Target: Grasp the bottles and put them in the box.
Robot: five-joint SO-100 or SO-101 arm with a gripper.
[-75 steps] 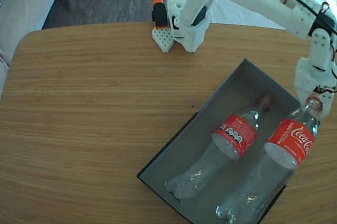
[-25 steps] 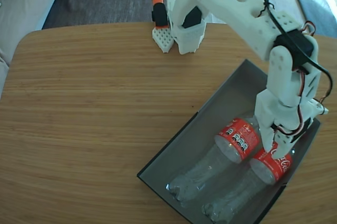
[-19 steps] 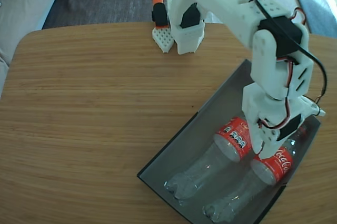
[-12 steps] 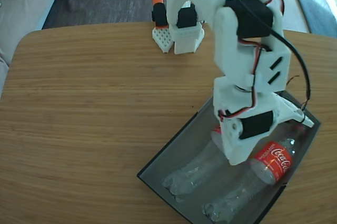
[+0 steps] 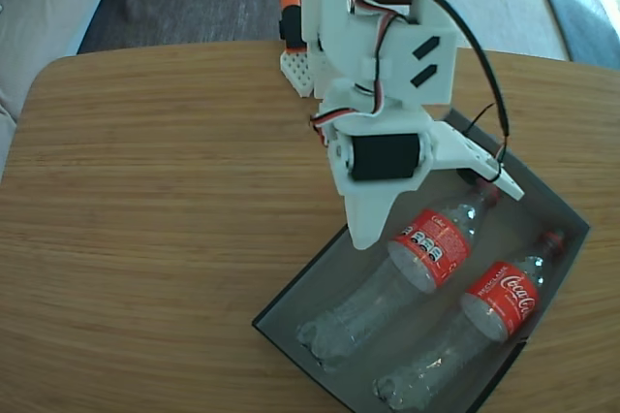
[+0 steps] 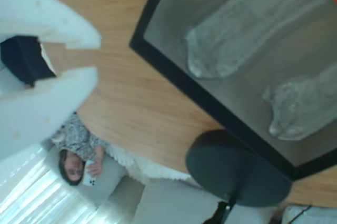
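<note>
Both Coca-Cola bottles now lie inside the dark grey box at the lower right of the fixed view. The left bottle sits nearer the middle of the box, the right bottle runs along the box's right-hand wall, and the two lie parallel, caps toward the upper right and bases toward the lower left corner. Three seconds ago the right bottle hung tilted from your gripper above the box's far wall; a second ago it already lay beside its neighbour. You had let it go by then.

Your gripper has lifted clear and swung toward the upper middle of the fixed view, above the box's upper left edge. In the wrist view, at the upper left, its two white fingers stand close together with only a thin gap and nothing between them; it carries nothing. That view also shows both bottle bases resting on the box floor.

No bottle remains on the wooden table, so the task looks finished. Only the retreat to rest seems left.
</note>
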